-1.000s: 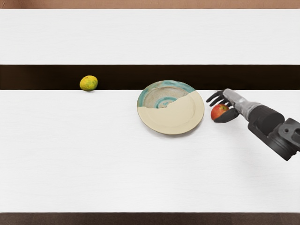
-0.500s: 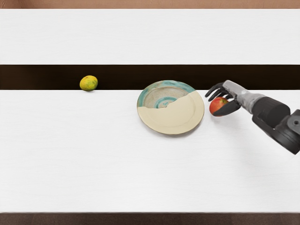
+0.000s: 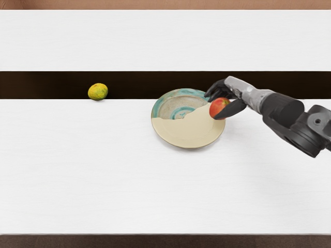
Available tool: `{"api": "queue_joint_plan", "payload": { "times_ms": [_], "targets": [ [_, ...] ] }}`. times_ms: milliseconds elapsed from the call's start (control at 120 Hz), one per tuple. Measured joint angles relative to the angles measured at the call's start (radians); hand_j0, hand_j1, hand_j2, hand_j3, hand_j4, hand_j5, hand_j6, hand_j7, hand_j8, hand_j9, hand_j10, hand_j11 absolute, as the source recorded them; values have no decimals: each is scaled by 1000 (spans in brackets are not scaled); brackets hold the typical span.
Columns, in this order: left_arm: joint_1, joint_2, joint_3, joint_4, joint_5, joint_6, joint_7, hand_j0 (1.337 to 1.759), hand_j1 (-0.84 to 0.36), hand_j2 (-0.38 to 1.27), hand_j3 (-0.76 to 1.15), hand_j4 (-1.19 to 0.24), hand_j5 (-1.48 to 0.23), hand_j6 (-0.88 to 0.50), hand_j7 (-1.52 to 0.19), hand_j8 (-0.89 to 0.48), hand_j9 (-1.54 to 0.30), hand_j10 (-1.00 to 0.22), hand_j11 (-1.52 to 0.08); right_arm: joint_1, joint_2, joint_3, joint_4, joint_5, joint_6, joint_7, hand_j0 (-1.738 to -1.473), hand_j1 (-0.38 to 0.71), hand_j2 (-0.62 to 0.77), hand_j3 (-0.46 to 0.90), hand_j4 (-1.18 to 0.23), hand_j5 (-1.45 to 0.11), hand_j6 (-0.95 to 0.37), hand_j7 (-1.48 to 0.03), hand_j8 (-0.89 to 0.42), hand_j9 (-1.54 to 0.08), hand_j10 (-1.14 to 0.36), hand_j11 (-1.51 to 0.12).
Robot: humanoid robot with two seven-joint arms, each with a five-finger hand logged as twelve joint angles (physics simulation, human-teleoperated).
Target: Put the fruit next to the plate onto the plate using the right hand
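Note:
A red apple (image 3: 218,107) is held in my right hand (image 3: 222,101), whose dark fingers are curled around it. The hand and apple hang over the right rim of the round plate (image 3: 181,132), which is cream with a teal and grey patch at the back. The right arm (image 3: 289,121) comes in from the right edge. A yellow-green citrus fruit (image 3: 98,91) lies at the table's far edge, well left of the plate. No left arm shows.
The white table (image 3: 103,175) runs across the whole view. A dark gap (image 3: 51,85) separates it from a second white surface (image 3: 155,39) behind. The citrus fruit sits right at that gap.
The right hand lifted the apple from the table right of the plate and carried it left and slightly up, so it now hangs over the plate's right rim.

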Motion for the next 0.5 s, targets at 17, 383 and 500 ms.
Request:
{"api": "queue_joint_plan", "payload": {
  "times_ms": [17, 383, 500],
  "targets": [
    [0, 0, 0, 0, 0, 0, 0, 1658, 349, 0, 0, 0, 0, 0, 0, 0, 0, 0, 0, 1, 5, 0, 0, 0, 0, -1, -1657, 241, 85, 0, -561, -766, -572, -747, -394, -755, -386, -744],
    [1, 0, 0, 0, 0, 0, 0, 1658, 349, 0, 0, 0, 0, 0, 0, 0, 0, 0, 0, 7, 81, -8, 1, 0, 1, -17, -1658, 246, 119, 0, -562, -765, -572, -748, -410, -757, -401, -746],
    [0, 0, 0, 0, 0, 0, 0, 1658, 349, 0, 0, 0, 0, 0, 0, 0, 0, 0, 0, 1, 86, -14, 1, -1, 1, -18, -1657, 245, 120, 0, -563, -764, -573, -748, -410, -756, -400, -746]
  ]
}}
